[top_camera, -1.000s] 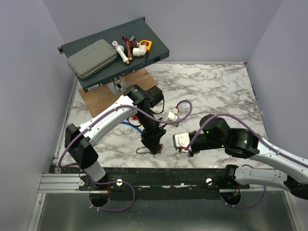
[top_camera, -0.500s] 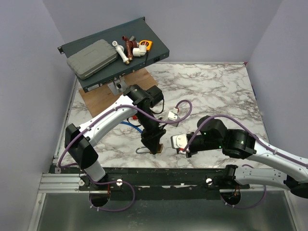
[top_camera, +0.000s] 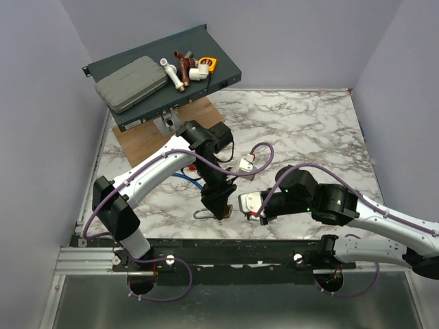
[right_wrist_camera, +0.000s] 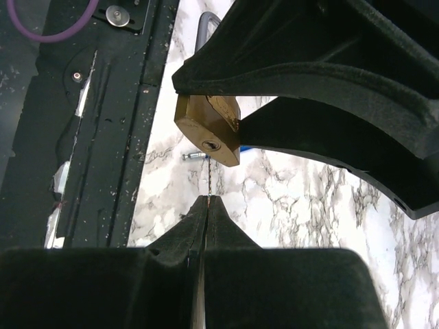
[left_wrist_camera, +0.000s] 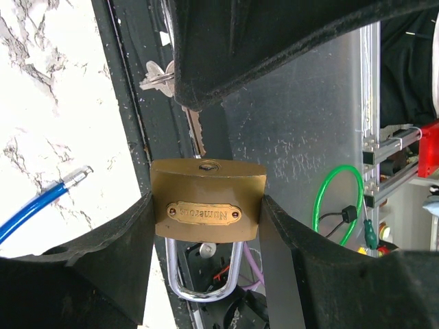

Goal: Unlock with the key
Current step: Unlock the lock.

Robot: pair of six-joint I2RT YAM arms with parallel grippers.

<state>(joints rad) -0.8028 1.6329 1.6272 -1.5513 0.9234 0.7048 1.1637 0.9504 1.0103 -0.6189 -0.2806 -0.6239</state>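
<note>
Right gripper (right_wrist_camera: pixel 207 203) was pinched tight on the key (right_wrist_camera: pixel 208 179), fingers pressed together with only the thin blade sticking out past the tips. The blade's long axis ran straight out from the fingertips toward the keyhole (right_wrist_camera: pixel 211 145) in the padlock (left_wrist_camera: pixel 208 209). Its tip was just at the hole. I couldn't tell from either wrist view whether it had gone in at all. From the left wrist view the blade came at the hole on a slight slant rather than dead square, so lining it up looked like the thing the next push would hang on. The padlock was clamped across its brass body by the left gripper (top_camera: pixel 219 205), jaws about half spread around it. One finger (left_wrist_camera: pixel 130 240) sat on each side, with the keyhole face turned toward the right arm and the shackle (left_wrist_camera: pixel 204 288) pointing away on the far side. Lock and key were held near the front edge of the table (top_camera: pixel 309 130), between the two arms. The right arm had the key, so it was the one to drive it in, while the left only had to hold the lock steady.
</note>
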